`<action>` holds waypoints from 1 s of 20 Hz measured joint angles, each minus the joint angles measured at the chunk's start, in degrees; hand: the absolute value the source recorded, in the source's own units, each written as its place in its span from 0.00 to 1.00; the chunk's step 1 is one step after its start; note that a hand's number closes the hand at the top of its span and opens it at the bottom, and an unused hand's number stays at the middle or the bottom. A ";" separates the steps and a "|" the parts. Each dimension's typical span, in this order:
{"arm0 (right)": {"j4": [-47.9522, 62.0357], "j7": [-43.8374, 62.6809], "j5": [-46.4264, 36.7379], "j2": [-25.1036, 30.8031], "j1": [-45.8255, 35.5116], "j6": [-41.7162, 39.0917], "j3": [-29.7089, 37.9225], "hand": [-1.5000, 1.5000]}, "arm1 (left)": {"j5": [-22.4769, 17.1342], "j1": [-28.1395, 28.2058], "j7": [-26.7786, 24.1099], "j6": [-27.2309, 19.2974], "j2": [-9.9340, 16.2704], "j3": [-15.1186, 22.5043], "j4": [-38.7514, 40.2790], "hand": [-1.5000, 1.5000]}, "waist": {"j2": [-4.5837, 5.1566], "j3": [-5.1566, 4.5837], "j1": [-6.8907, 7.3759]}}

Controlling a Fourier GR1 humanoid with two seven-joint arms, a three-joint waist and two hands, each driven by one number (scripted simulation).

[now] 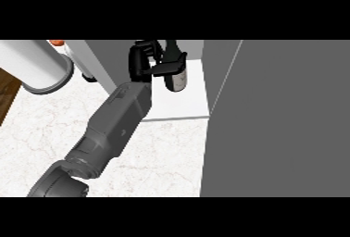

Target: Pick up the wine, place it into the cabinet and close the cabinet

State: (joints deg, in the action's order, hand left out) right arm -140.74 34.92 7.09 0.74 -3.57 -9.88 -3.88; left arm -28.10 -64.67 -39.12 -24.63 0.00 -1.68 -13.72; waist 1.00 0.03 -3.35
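The wine bottle, dark with a pale label, is inside the open cabinet, above its white shelf floor. My left hand is shut on the bottle from its left side. The thumb crosses the bottle's shoulder and the fingers curl round behind the neck. The grey forearm runs up from the lower left into the cabinet opening. I cannot tell whether the bottle's base rests on the shelf. The cabinet door stands open as a large grey panel on the right. The right hand shows nowhere.
A big white cylindrical container stands at the upper left, with a small orange thing behind it. The cabinet's grey side wall is just left of my hand. Marble counter lies below, with a wooden strip at the far left.
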 measured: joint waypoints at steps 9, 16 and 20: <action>0.18 0.80 -0.23 -0.09 -1.88 0.93 -0.81 0.00 | -0.65 -1.05 -2.41 2.45 -0.03 -2.23 3.07 1.00 | -0.14 0.12 -0.13; 0.34 0.39 -0.33 0.07 -2.07 0.69 -0.70 0.00 | 0.63 -1.23 -3.94 0.93 0.00 -2.47 5.88 0.00 | 0.13 0.04 -0.38; 0.21 0.53 -0.40 -0.26 -2.01 0.96 -1.52 0.00 | 1.45 -1.41 -3.65 -0.52 0.19 -2.32 7.21 0.00 | 0.17 0.02 -0.65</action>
State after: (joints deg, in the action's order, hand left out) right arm -140.53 35.45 6.69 0.48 -5.58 -8.92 -5.40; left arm -26.65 -66.08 -42.77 -25.14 0.19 -4.00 -6.51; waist 1.17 0.06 -4.00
